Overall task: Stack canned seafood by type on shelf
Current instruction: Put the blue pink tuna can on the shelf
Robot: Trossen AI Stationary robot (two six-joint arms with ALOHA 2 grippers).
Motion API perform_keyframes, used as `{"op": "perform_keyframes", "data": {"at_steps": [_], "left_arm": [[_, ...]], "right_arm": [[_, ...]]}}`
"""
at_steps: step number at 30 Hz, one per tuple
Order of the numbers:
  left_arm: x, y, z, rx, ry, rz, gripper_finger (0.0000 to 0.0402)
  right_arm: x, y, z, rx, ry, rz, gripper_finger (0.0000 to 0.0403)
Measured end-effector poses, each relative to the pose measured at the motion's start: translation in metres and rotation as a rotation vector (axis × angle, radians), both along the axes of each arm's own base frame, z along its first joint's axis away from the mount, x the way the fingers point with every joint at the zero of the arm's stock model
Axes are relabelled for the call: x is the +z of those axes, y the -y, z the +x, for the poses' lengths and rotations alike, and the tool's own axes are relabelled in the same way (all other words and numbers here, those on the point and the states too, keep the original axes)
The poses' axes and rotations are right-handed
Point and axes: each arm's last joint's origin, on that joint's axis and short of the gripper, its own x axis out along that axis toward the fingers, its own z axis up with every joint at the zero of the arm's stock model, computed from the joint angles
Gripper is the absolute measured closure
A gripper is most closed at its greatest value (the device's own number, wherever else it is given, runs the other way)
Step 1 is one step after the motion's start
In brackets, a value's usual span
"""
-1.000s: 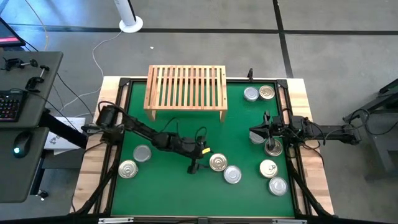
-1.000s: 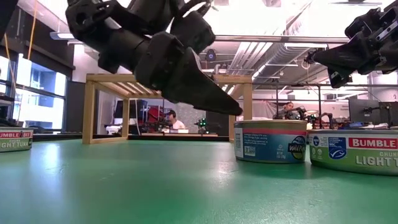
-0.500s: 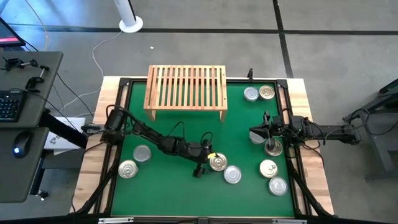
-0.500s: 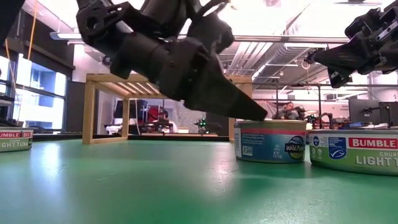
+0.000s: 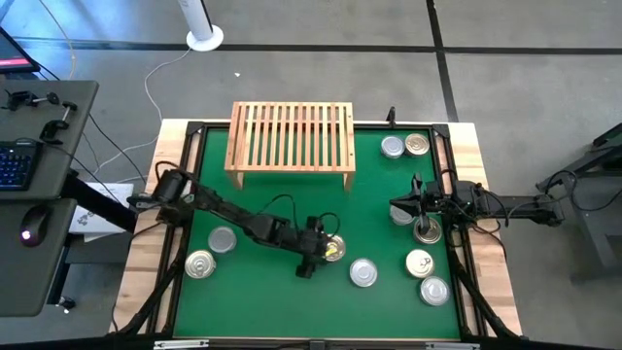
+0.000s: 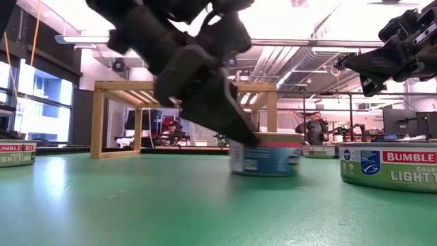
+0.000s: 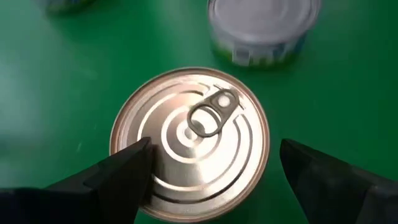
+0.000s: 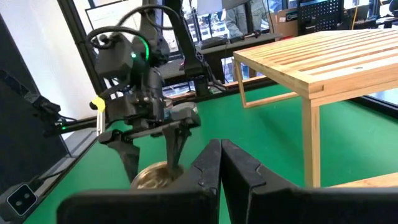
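Green mat [image 5: 262, 292] under my arms: my left gripper [image 7: 208, 168] straddles a gold-lidded tin [image 7: 190, 142], fingers spread, not gripping; the shelf [image 5: 291, 135] stands beyond; my right gripper [image 8: 219, 163] waits pressed together at the mat's right.

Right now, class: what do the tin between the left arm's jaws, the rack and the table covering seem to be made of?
Tin: likely metal, gold-toned and glossy; ringed lid with pull tab.
Rack: pale unpainted wood, judging by its slats and visible grain.
Table covering: green mat, smooth with soft reflections; perhaps rubber or vinyl, unclear.
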Motion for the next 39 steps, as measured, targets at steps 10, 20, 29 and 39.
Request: {"op": "perform_keyframes", "data": {"at_steps": [10, 20, 29, 39], "left_arm": [[0.030, 0.034, -0.047, 0.189, 0.063, -0.014, 0.0061], [-0.024, 0.033, -0.095, 0.489, 0.246, -0.148, 0.0061], [-0.045, 0.014, -0.070, 0.368, 0.197, -0.146, 0.0061], [-0.038, -0.002, -0.042, 0.240, 0.250, -0.167, 0.0061]], "right_arm": [[0.000, 0.000, 0.000, 0.000, 0.001, 0.000, 0.0400], [0.000, 0.000, 0.000, 0.000, 0.000, 0.000, 0.0400], [0.000, 0.000, 0.000, 0.000, 0.000, 0.000, 0.0400], [0.000, 0.000, 0.000, 0.000, 0.000, 0.000, 0.0400]]}}
